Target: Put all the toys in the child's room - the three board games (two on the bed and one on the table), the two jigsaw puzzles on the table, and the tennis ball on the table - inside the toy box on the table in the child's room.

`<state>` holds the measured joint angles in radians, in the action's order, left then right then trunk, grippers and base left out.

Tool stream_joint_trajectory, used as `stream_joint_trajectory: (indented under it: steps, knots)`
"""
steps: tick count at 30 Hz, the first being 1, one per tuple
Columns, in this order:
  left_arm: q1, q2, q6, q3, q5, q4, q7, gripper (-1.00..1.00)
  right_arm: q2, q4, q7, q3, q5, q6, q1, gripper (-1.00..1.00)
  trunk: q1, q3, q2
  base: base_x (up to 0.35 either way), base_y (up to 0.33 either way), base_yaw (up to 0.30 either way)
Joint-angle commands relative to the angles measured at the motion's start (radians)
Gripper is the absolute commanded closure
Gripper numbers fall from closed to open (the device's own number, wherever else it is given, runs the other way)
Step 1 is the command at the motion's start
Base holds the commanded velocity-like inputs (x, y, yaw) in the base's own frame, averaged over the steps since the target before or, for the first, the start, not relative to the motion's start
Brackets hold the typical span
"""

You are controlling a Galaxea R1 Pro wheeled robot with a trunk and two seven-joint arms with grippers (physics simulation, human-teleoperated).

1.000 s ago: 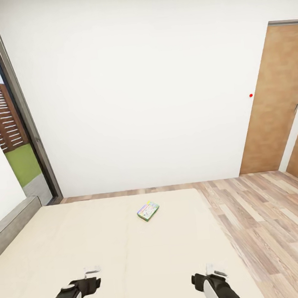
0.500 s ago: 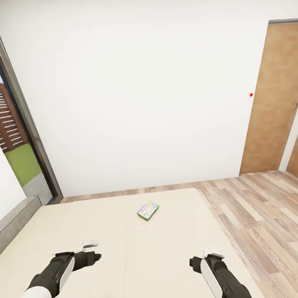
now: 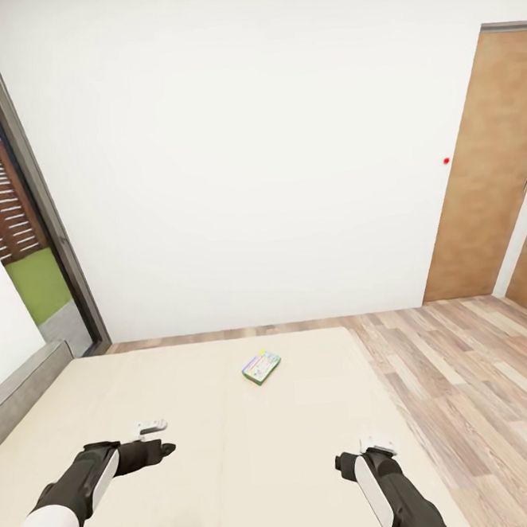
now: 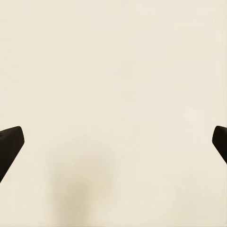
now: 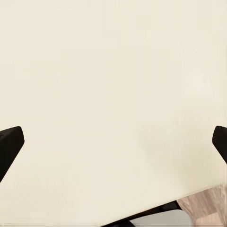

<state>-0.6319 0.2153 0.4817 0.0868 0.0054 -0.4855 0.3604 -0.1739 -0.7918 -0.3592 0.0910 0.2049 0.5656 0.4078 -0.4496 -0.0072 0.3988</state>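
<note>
A small green-edged board game [image 3: 261, 367] lies flat on the cream bed [image 3: 233, 458], toward its far side. My left gripper [image 3: 161, 447] hovers over the mattress, nearer and to the left of the game, well short of it. My right gripper [image 3: 356, 457] hangs over the bed's right part, also nearer than the game. In the left wrist view the gripper [image 4: 113, 142] is open, fingertips [image 4: 10, 139] wide apart above bare mattress. The right wrist view shows that gripper [image 5: 113, 142] open too, with nothing between its fingertips [image 5: 10, 142].
A white wall [image 3: 246, 153] stands behind the bed. Wood floor [image 3: 474, 389] runs along the bed's right side to a brown door [image 3: 487, 172]. A glass door frame [image 3: 43, 211] and the grey bed rail [image 3: 27, 388] border the left.
My left arm has lifted and reached forward over the bed; the right arm rose slightly. The camera tilted down a little, and a colourful box at the bottom-left corner is out of the picture.
</note>
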Motion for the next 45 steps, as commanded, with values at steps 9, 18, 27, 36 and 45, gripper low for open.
stream_joint_trajectory:
  steps: [9,18,27,36,45]
  knots:
    - [0.000,0.000,0.020,0.007,0.000,-0.021,0.006,-1.00,-0.001,-0.001,-0.008,-0.004,-0.002,0.007,0.000,-1.00,0.000,-0.011,0.001,0.000,0.062,0.000]
    - [0.000,0.001,0.020,0.007,0.000,-0.022,0.006,-1.00,-0.001,-0.003,-0.009,-0.005,-0.004,-0.004,0.000,-1.00,0.000,-0.012,0.001,0.000,0.106,0.000]
    - [0.000,0.020,0.020,0.007,0.000,-0.024,0.006,-1.00,-0.001,-0.004,-0.009,-0.006,-0.004,-0.004,0.000,-1.00,0.000,-0.012,0.001,0.000,0.105,0.000]
    - [0.000,0.024,0.019,0.007,-0.001,-0.024,0.006,-1.00,-0.001,-0.003,-0.009,-0.006,-0.003,-0.004,0.000,-1.00,0.000,-0.012,0.001,0.000,0.136,0.000]
    - [0.000,0.026,0.013,0.007,-0.001,-0.024,0.006,-1.00,-0.001,-0.002,-0.009,-0.005,-0.003,-0.006,0.000,-1.00,0.000,-0.012,0.001,0.000,0.147,0.000]
